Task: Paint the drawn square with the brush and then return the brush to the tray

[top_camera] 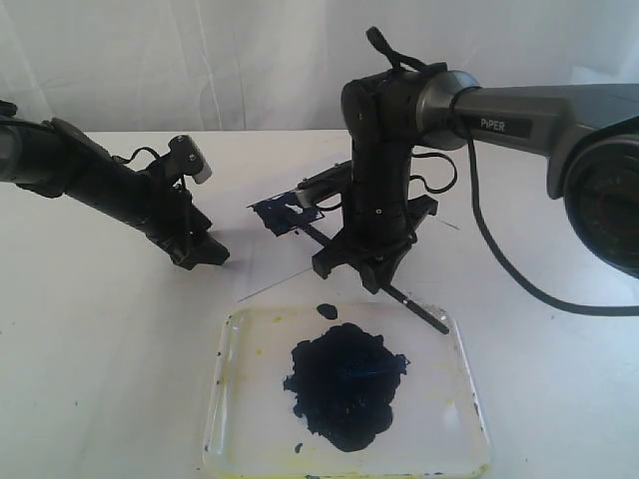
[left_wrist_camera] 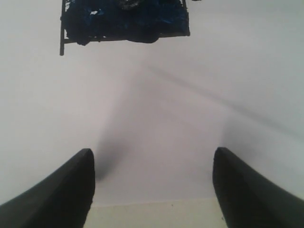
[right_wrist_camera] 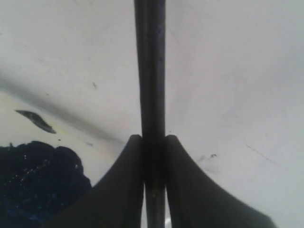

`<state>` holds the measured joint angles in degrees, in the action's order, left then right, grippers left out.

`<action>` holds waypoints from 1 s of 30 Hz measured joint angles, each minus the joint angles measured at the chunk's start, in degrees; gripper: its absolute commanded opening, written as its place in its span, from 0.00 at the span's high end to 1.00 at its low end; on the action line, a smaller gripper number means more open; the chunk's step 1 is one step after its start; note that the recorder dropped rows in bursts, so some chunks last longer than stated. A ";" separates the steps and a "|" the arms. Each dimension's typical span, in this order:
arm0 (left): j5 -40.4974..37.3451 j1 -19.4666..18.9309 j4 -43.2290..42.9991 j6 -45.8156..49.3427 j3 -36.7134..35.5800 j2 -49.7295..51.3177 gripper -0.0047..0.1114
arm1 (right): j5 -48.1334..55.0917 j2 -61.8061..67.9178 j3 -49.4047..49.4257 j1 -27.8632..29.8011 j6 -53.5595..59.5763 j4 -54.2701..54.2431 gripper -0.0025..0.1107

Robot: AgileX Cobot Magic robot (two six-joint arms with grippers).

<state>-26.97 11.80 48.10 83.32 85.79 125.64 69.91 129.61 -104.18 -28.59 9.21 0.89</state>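
- A white surface (top_camera: pixel 90 349) (with a pale curtain (top_camera: pixel 200 60) hanging behind it) carries a painting set-up worked by two black robot arms.
- At far left, the left arm (top_camera: pixel 90 180) slopes down towards the middle. Its left pincer (top_camera: pixel 198 251) hangs just above the surface and holds nothing.
- In the left wrist view, the left pincer (left_wrist_camera: pixel 153 152) has its two dark fingers (left_wrist_camera: pixel 71 190) spread wide apart. Only white paper sheet (left_wrist_camera: pixel 166 118) lies between them.
- Just right of that pincer, towards the back, lies the drawn square (top_camera: pixel 278 213). It is filled with dark blue-black paint, and the left wrist view shows the same square (left_wrist_camera: pixel 126 21) densely covered, with its thin outline showing along one side.
- At the front centre sits the tray (top_camera: pixel 250 399), a shallow clear plastic rectangle with rounded corners and yellowish stains.
- A big dark paint blob (top_camera: pixel 346 384) fills the tray's middle, and a small smear (top_camera: pixel 326 309) lies near its far rim.
- The brush (top_camera: pixel 419 309) runs on a slant, from beside the square's near right corner down to the tray's far right corner. Its handle end is over the tray's rim, and whether its tip touches the paper cannot be told.
- The right pincer (top_camera: pixel 374 269) is clamped on the brush partway along, between the square and the tray.
- In the right wrist view, the right pincer (right_wrist_camera: pixel 153 137) presses both fingers against the brush (right_wrist_camera: pixel 149 71), with the blob (right_wrist_camera: pixel 38 180) off to one side.
- The right arm (top_camera: pixel 519 120) comes in from the upper right, and a black cable (top_camera: pixel 499 249) loops beneath it.
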 measured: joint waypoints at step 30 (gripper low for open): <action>-0.36 0.00 0.00 1.15 0.00 0.00 0.34 | 0.00 1.21 -3.56 -1.10 3.43 7.97 0.98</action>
<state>-27.33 11.80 48.10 84.47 85.79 125.64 69.91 130.81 -107.73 -29.69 12.64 8.86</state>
